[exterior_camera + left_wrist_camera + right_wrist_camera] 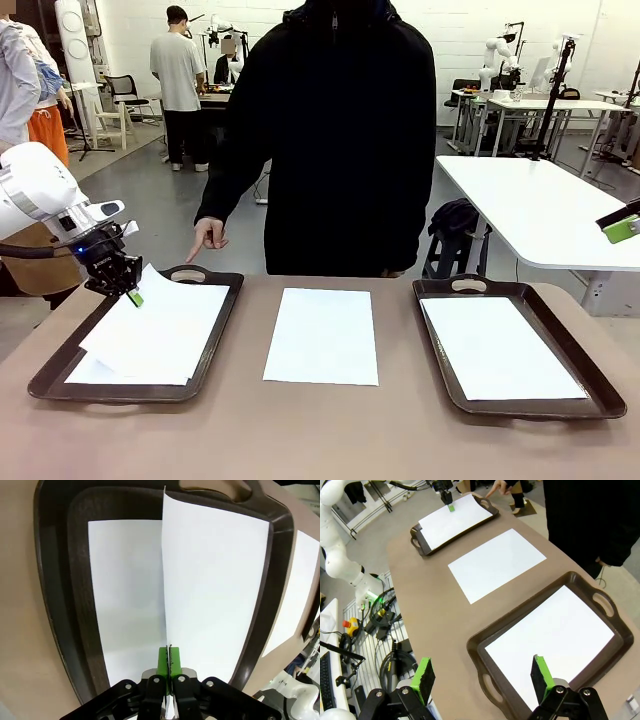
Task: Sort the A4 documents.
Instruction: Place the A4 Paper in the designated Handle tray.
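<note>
Four plain white sheets: a flat sheet (85, 372) in the left tray (140, 393), a tilted sheet (165, 320) over it, a middle sheet (322, 335) on the bare desk (320, 430) between the trays, and a right sheet (500, 350) in the right tray (520, 408). The left pincer (130, 292) is pressed together, pinching the tilted sheet's left edge, whose low side seems to rest on the flat sheet. The right pincer (482, 662) is spread wide and holds nothing, hanging above the right tray's rim, clear of the right sheet.
</note>
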### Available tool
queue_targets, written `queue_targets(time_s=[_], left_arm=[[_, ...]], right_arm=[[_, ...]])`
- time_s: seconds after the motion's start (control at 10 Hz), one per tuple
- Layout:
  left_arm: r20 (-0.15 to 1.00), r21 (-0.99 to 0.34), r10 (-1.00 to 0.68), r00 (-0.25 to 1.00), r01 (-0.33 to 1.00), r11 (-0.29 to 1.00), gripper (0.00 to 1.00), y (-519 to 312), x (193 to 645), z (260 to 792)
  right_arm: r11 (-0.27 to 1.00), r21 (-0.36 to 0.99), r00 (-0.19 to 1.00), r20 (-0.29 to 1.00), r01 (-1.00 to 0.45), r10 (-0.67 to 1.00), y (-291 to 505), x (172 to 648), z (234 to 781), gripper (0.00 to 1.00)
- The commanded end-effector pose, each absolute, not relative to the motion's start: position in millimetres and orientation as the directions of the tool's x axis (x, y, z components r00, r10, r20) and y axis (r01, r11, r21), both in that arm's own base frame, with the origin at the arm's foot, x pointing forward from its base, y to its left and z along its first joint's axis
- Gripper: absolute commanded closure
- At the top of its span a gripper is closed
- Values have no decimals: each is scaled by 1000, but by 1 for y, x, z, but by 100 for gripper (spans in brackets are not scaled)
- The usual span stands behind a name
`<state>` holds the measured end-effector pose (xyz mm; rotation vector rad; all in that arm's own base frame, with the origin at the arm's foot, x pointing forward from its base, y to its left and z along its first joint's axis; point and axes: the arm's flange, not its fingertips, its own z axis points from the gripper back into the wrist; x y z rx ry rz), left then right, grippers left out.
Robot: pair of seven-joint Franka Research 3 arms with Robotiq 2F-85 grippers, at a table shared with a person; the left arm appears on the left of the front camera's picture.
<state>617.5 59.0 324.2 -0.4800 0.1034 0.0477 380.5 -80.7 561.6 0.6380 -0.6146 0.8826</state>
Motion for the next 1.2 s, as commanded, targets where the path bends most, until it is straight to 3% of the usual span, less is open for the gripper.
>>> queue_targets(time_s=[0.0,0.3,0.4,0.5,0.6,0.7,0.8,0.9,1.0,1.1], left_arm=[[-136,-428,53,989,-107,897,99,59,620,318],[-153,-412,37,988,-98,906,99,60,626,322],[-156,-401,21,988,-83,912,80,61,626,324],[-156,-391,17,988,-77,917,80,61,625,326],[-156,-382,14,988,-74,921,61,63,625,330],[-157,-377,13,988,-72,923,77,62,625,330],[-157,-372,15,987,-73,926,42,62,624,330],[-160,-362,17,987,-75,929,57,63,624,331],[-163,-360,13,987,-72,930,22,63,623,332],[-164,-352,13,986,-71,933,38,63,624,332]], right_arm=[[481,246,493,713,-842,498,-80,381,561,0],[481,246,493,713,-842,498,-80,381,561,0],[481,246,493,713,-842,498,-80,381,561,0],[481,246,493,713,-842,498,-80,381,561,0],[481,246,493,713,-842,498,-80,381,561,0],[481,246,493,713,-842,498,-80,381,561,0],[481,246,493,713,-842,498,-80,381,561,0],[481,246,493,713,-842,498,-80,381,561,0],[481,246,493,713,-842,498,-80,381,561,0],[481,246,493,713,-842,498,-80,381,561,0]])
